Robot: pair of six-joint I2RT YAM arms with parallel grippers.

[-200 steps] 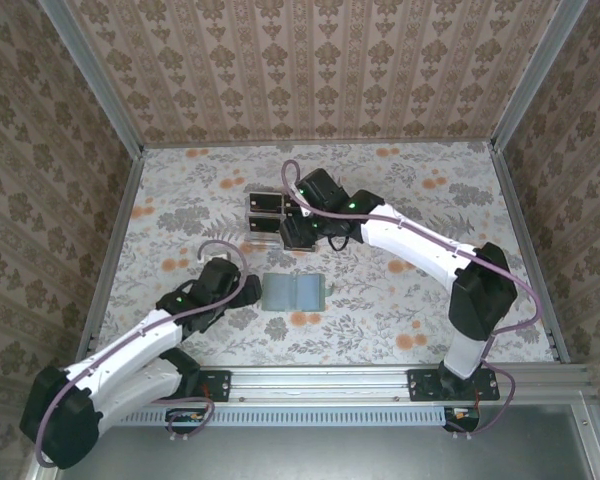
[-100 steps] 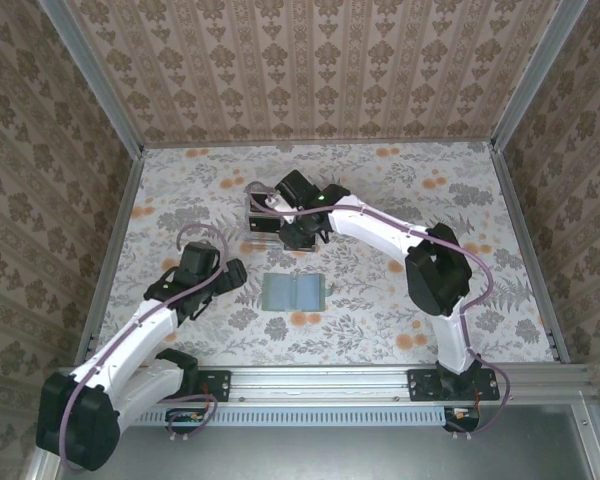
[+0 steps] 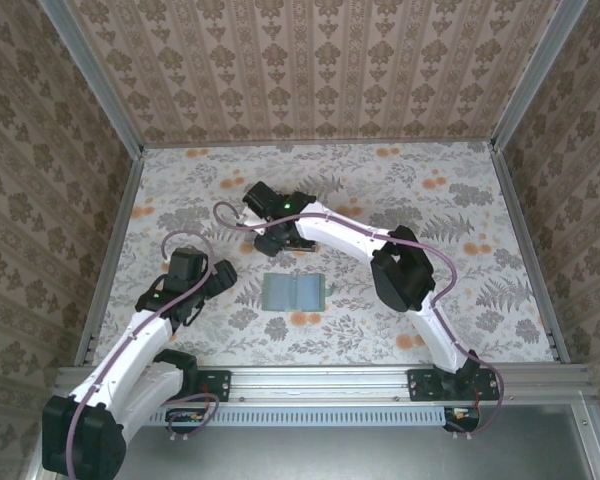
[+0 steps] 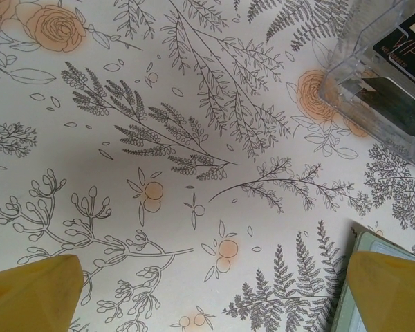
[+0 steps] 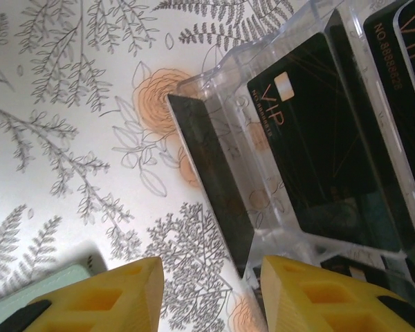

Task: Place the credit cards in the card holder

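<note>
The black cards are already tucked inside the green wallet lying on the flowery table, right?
Not quite. The right wrist view shows the black cards standing in a clear plastic rack, not in the green wallet, which does lie on the flowery table.

Desk [image 3: 460,200]: white, printed with grey ferns and orange roses. Walls [image 3: 320,70]: beige, with brown damask motifs in vertical stripes. Card holder [image 3: 294,291]: matte grey-green. Credit cards [image 5: 311,138]: black, orange "VIP" lettering, pale chip square. Rack [image 5: 225,69]: clear. Right claw [image 5: 211,270]: yellow fingers [image 5: 104,297]. Arms [image 3: 350,228]: white, black joints.
</note>
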